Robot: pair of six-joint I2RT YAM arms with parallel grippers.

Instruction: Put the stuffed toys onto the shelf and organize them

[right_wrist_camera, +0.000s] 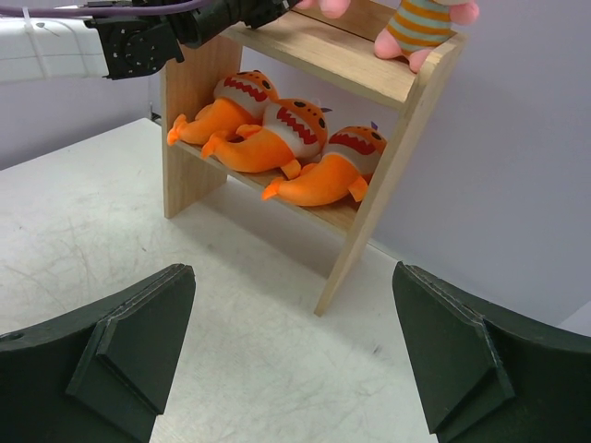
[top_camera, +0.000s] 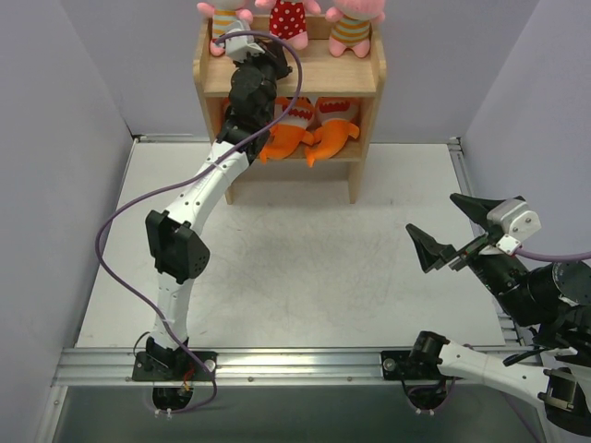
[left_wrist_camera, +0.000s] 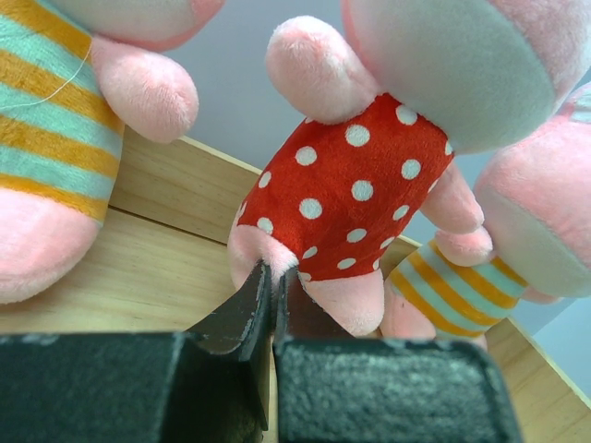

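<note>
My left gripper (left_wrist_camera: 272, 277) is sitting clenched up on the top tier. The pads are pressed together, and the tips are pinching the foot of the polka-dot doll (left_wrist_camera: 351, 194). I'm reading that as a grab rather than a nudge. A pinched foot makes a decent little handle for scooting a soft toy's bottom back toward the raised rim (left_wrist_camera: 175, 185) so it's sitting upright instead of flopping forward.

Moving out from there, the first striped doll (left_wrist_camera: 46, 138) is sitting on one side of it and the second striped doll (left_wrist_camera: 452, 286) on the other, that one practically touching the polka-dot one. So all three pinks are lining up in a row on top of the shelf (left_wrist_camera: 138, 268), backs to the rim, which is probably doing the propping.

One tier down, the three orange fish (right_wrist_camera: 268, 138) are lying side by side, teeth facing out. That's a tidy sort by type.

My right gripper (right_wrist_camera: 294, 277) is hanging wide open over the counter (right_wrist_camera: 138, 231), holding nothing and well apart from the shelf. My guess is it's just staying out of the left arm's way.

With every toy shelved, I'm thinking this is only the final straightening.
</note>
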